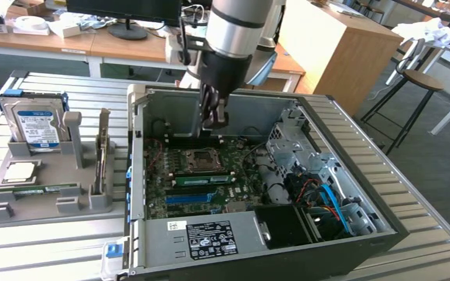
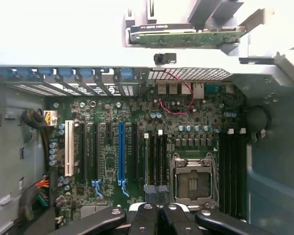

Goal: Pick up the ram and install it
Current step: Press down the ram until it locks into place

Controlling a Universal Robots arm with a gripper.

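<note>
Gripper [image 1: 215,120] closed — above motherboard [image 1: 201,175]

Slatted metal table [image 1: 45,246] w/ grey holder tray [image 1: 21,213], open PC case [image 1: 350,249].

We see the case [image 1: 342,146] open on the table [image 1: 412,257], motherboard [image 1: 201,181] inside; the holder [image 1: 53,199] sits beside it toward the exterior view's left, drive [image 1: 33,126] at its far edge.

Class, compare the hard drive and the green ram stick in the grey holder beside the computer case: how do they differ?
The hard drive stands upright; the ram stick lies flat. The hard drive is boxy and silver with a blue-white label; the ram stick is thin, narrow and green. Both sit in the grey holder.
</note>
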